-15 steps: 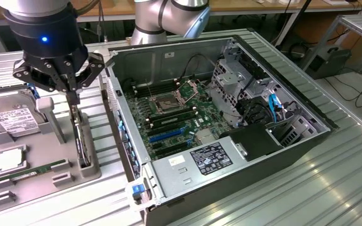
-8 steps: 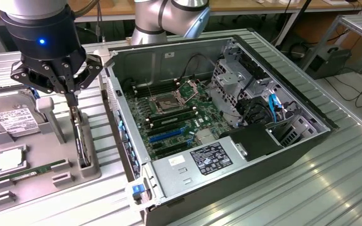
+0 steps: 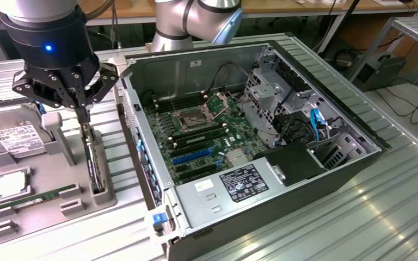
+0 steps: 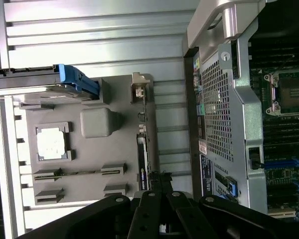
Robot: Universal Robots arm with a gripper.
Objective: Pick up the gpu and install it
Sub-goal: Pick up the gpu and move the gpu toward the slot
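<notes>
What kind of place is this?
Probably a robotics lab or workshop: a robot arm hangs over a tray of computer parts, beside an opened computer case, with workbenches behind.

so the gpu (image 3: 95, 163) stands edge-on in the grey tray (image 3: 42, 169), meaning its flat faces can't be seen, and its upper end is tucked behind the gripper (image 3: 84, 117). In the wrist view the gripper's body runs off the picture's edge and covers one end of the gpu too. The hard drive (image 3: 11, 137) is cut by the exterior view's left edge, and the label print on it and on the power supply (image 3: 241, 182) is way too small to read
</notes>
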